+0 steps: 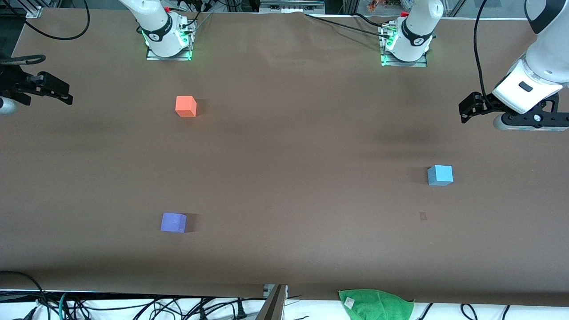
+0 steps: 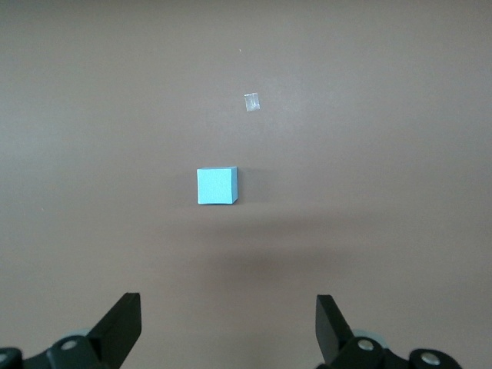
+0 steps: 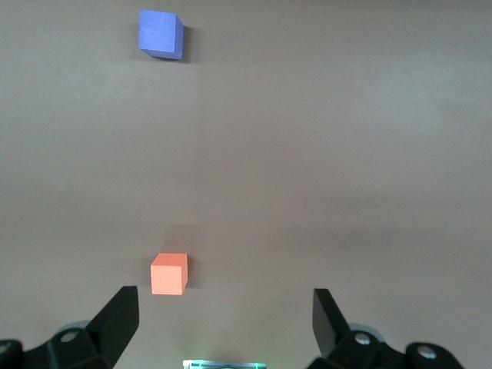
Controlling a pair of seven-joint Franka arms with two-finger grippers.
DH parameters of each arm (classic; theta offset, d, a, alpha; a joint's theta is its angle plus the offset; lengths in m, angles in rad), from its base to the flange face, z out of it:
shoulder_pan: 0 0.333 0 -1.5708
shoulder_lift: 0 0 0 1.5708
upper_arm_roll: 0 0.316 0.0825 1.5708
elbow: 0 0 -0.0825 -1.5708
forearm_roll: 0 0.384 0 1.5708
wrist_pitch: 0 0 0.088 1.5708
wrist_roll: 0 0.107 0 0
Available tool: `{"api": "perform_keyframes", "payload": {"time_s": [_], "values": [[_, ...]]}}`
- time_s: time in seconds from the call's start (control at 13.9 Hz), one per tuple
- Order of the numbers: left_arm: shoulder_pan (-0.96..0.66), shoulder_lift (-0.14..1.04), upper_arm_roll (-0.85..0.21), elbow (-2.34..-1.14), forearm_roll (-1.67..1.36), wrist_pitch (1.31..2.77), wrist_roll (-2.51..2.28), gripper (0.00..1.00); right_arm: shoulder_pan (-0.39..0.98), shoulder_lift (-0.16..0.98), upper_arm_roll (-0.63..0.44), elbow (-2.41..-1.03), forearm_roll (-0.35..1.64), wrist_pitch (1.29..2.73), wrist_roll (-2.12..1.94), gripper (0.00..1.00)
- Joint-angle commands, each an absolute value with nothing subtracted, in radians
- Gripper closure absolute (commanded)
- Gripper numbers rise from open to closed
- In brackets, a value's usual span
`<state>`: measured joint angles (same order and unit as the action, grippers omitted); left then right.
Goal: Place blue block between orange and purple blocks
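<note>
The blue block (image 1: 440,174) (image 2: 215,187) rests on the brown table toward the left arm's end. The orange block (image 1: 186,106) (image 3: 169,274) sits toward the right arm's end, not far from that arm's base. The purple block (image 1: 173,222) (image 3: 160,34) lies nearer to the front camera than the orange one, with a wide bare gap between them. My left gripper (image 1: 466,111) (image 2: 228,307) hangs open and empty over the table at the left arm's end, apart from the blue block. My right gripper (image 1: 66,95) (image 3: 225,304) hangs open and empty over the right arm's end.
A green cloth (image 1: 375,303) lies over the table's edge nearest the front camera. A small scrap of tape (image 1: 423,216) (image 2: 251,101) sits on the table near the blue block. Cables run along that same edge and around the arm bases (image 1: 168,40).
</note>
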<state>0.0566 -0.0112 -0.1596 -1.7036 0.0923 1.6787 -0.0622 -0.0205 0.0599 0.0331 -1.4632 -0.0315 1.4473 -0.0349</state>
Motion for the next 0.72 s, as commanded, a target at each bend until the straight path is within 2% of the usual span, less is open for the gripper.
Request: {"api": "perform_keyframes", "payload": {"time_s": [0.0, 0.65], "values": [[0.067, -0.005, -0.163, -1.683, 0.080, 1.664, -0.035, 0.00, -0.021, 0.054, 0.029, -1.462, -0.026, 1.445, -0.048, 0.00], [0.078, 0.061, -0.164, -1.629, 0.067, 1.654, -0.048, 0.00, -0.021, 0.054, 0.029, -1.462, -0.026, 1.447, -0.048, 0.00]]}}
